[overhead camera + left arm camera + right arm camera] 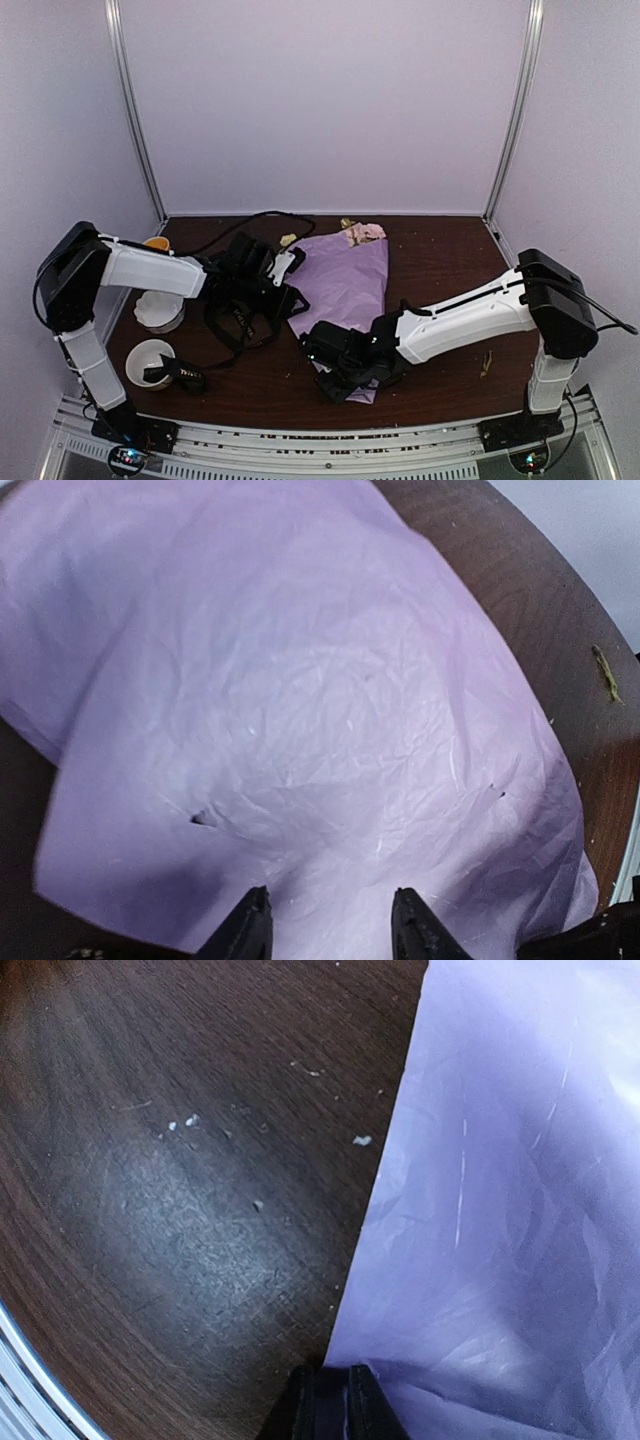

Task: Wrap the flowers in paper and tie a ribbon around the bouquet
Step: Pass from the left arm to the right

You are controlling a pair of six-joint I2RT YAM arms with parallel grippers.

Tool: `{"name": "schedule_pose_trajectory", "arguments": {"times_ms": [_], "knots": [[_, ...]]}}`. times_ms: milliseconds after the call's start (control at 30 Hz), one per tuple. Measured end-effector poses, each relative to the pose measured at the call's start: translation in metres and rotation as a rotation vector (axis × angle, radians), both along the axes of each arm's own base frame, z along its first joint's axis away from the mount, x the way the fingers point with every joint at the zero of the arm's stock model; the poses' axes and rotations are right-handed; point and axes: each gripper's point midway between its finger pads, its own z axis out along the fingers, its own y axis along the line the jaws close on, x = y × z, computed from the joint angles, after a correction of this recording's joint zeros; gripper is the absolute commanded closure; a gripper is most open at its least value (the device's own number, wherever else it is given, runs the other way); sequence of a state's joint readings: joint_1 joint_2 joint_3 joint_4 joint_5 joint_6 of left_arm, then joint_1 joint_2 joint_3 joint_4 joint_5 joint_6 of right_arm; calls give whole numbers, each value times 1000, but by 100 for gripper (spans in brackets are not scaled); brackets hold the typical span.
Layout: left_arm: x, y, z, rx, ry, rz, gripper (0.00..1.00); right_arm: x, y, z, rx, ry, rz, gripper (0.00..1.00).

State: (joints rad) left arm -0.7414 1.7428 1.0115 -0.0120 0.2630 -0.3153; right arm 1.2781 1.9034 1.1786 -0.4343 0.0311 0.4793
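Paper (pixel 345 280) lies folded over the flowers (pixel 364 233) mid-table (pixel 450 260), blooms poking out the far end, so I'd call this the wrapping step. Right gripper (pixel 330 1400) pinches the near edge, left gripper (pixel 330 935) hovers part-open over the sheet; next comes tucking it tighter. Ribbon (pixel 243 322) loops beside the left arm and could snag

A dark brown wooden bench (pixel 440 250) sits inside a booth with plain white walls (pixel 320 100) and a thin metal post (pixel 135 110) at each back corner. A white cup (pixel 160 308) stands near the left edge, and a second white cup (pixel 148 360) is nearer the front. A small orange object (pixel 156 243) lies at the back left. A thin black cable (pixel 270 213) loops along the back. Pale crumbs (pixel 360 1141) and a green plant scrap (pixel 606 673) dot the wood.
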Motion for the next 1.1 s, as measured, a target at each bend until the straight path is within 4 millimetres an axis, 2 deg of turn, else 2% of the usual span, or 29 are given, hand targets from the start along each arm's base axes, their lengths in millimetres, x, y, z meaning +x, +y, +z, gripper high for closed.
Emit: {"name": "schedule_pose_trajectory", "arguments": {"times_ms": [100, 233, 467, 533, 633, 700, 733, 800, 833, 900, 933, 967, 1100], "knots": [[-6, -9, -35, -26, 108, -22, 57, 1, 1, 1, 3, -8, -2, 86], [-14, -20, -64, -61, 201, -50, 57, 2, 1, 1, 3, -15, -3, 86], [-10, -26, -64, -70, 219, -43, 59, 4, 1, 5, 6, -36, -6, 84], [-9, -26, -65, -64, 220, -39, 60, 5, 2, 11, 17, -46, -9, 81], [-8, -26, -66, -60, 221, -37, 60, 7, 4, 34, 62, -69, -14, 77], [-8, -26, -66, -61, 221, -37, 60, 10, 6, 59, 124, -88, -22, 69], [-8, -26, -66, -61, 221, -37, 60, 11, 6, 76, 168, -97, -32, 61], [-8, -26, -66, -62, 220, -38, 60, 17, 3, 104, 253, -102, -73, 35], [-8, -26, -66, -63, 219, -38, 60, 23, -2, 115, 294, -100, -101, 27], [-8, -26, -66, -64, 218, -39, 60, 39, -19, 125, 347, -81, -185, 22], [-8, -26, -66, -63, 218, -39, 60, 49, -32, 123, 362, -64, -235, 21], [-8, -26, -66, -64, 218, -39, 61, 62, -49, 115, 359, -42, -304, 2], [-8, -26, -66, -63, 216, -41, 61, 89, -106, 65, 264, 36, -513, 0]]}}
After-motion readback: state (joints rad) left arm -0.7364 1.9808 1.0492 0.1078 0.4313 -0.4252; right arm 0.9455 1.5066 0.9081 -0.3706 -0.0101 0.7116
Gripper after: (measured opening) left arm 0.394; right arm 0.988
